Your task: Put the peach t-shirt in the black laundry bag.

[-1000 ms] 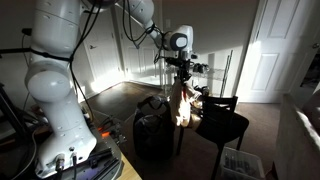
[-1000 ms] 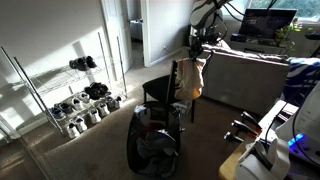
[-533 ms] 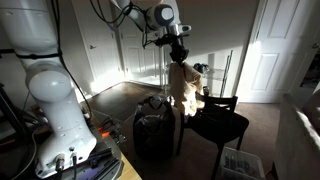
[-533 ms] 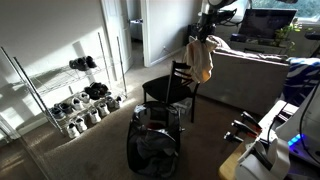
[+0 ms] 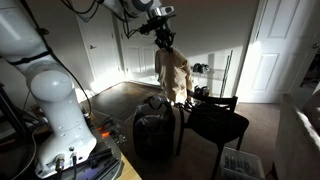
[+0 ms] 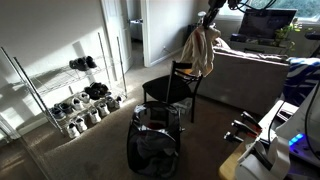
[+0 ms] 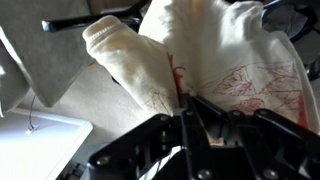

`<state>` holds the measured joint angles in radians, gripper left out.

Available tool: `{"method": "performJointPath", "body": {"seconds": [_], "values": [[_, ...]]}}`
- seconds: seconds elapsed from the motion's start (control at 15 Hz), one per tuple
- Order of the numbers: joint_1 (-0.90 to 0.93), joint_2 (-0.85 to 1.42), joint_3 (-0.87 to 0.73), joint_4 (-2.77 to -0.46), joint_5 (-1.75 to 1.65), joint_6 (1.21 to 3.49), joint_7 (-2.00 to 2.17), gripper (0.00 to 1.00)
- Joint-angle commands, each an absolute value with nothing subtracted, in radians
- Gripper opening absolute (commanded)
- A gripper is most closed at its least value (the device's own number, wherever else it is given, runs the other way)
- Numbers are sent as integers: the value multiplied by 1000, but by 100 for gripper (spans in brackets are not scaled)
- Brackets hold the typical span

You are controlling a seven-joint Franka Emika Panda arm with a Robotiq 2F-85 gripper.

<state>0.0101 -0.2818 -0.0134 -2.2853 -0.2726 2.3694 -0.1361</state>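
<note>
The peach t-shirt (image 5: 172, 73) hangs limp from my gripper (image 5: 162, 39), high in the air beside the black chair (image 5: 220, 122). It also shows in an exterior view (image 6: 200, 50), hanging under the gripper (image 6: 209, 22). In the wrist view the pale cloth with a red print (image 7: 215, 55) fills much of the frame and is pinched between the shut fingers (image 7: 188, 118). The black laundry bag (image 5: 154, 133) stands upright on the floor below, to the left of the chair; in an exterior view (image 6: 155, 148) it sits in front of the chair with its top open.
A black chair (image 6: 166, 92) stands between the bag and a grey sofa (image 6: 250, 80). A wire shoe rack (image 6: 80, 100) with several shoes lines the wall. White doors (image 5: 270, 50) stand behind. The robot base (image 5: 60, 110) and a desk edge (image 5: 110, 165) are near.
The gripper has risen and moved away from the chair, carrying the t-shirt up with it; the cloth's lower end still hangs level with the chair back.
</note>
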Motion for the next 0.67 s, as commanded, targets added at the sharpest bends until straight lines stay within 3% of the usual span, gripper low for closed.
{"method": "performJointPath", "body": {"seconds": [0.0, 0.6], "values": [[-14, -402, 15, -2345, -316, 2498, -72, 2], [21, -326, 192, -2192, -378, 2584, 11, 2]]}}
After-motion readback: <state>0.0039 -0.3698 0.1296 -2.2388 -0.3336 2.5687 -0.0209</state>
